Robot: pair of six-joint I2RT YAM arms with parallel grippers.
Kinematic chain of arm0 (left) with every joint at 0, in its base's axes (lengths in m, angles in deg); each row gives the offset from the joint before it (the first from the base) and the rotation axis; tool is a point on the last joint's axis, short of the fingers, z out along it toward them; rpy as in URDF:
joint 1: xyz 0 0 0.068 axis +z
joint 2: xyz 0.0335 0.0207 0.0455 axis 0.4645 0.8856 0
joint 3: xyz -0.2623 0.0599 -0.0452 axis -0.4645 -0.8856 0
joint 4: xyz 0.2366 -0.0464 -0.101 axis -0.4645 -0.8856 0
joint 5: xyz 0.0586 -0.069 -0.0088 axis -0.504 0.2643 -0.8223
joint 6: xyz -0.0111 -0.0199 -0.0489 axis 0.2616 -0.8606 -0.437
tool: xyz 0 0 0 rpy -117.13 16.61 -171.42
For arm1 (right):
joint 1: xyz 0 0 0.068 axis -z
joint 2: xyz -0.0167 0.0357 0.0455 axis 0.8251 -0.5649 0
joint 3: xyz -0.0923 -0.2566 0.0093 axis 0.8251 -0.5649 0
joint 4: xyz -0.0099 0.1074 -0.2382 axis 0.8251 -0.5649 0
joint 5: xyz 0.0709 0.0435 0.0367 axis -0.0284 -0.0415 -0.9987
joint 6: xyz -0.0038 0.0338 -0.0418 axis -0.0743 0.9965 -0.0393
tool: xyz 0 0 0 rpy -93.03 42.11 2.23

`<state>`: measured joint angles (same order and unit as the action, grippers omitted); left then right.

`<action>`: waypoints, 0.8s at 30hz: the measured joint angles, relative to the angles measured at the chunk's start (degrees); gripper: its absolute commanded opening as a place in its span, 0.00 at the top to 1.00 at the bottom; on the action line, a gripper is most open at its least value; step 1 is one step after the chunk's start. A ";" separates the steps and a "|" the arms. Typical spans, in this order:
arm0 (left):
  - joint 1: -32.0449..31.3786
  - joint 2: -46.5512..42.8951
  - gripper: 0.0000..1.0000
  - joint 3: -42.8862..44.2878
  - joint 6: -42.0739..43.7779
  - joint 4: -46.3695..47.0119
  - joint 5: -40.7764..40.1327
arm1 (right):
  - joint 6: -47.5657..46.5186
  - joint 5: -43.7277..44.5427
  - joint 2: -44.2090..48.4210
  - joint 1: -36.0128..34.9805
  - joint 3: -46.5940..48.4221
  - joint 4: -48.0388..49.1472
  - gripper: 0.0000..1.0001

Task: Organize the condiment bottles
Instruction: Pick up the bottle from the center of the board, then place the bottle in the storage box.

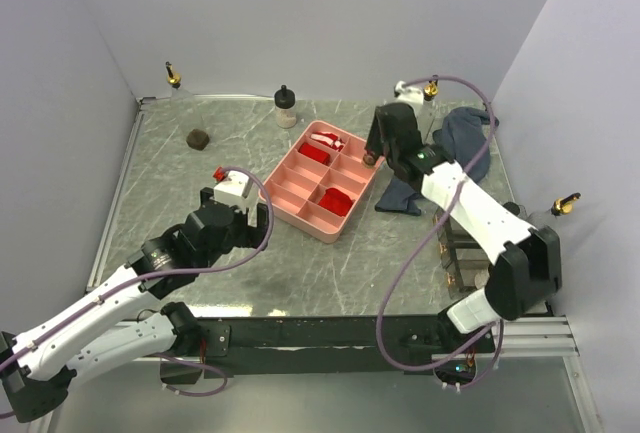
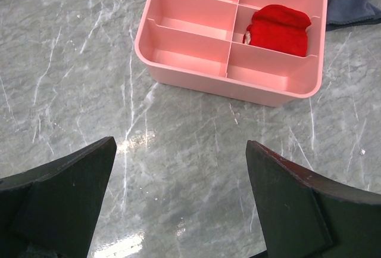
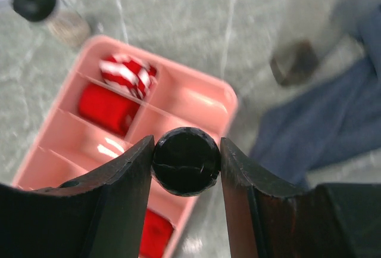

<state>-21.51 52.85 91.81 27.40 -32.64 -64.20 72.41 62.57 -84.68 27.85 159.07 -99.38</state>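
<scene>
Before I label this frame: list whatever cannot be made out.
Right wrist: whatever sits under the black cap in the right end effector, hidden by the cap.
Right wrist: dark lump near the blue-grey cloth, blurred beyond naming.
Top external: gold-spout bottle at the right edge, glass body too faint.

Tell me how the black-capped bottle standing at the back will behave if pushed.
The bottle stands upright, taller than wide, so a high push would probably tip it. It looks round, so it may roll. The table looks glossy; a low push likely slides it.
</scene>
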 measured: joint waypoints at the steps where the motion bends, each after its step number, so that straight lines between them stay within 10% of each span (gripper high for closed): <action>1: 0.00 0.04 0.03 0.00 0.00 -0.07 -0.04 | 0.48 0.04 1.73 -0.04 -2.34 0.04 0.74; 24: 0.00 -1.20 0.03 0.00 -0.02 -0.33 -0.98 | 11.32 19.32 26.32 13.70 -25.07 -12.24 0.75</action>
<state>-21.51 51.64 91.81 27.37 -32.97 -65.18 83.73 81.89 -58.37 41.56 134.00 -111.62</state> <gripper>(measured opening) 0.969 0.524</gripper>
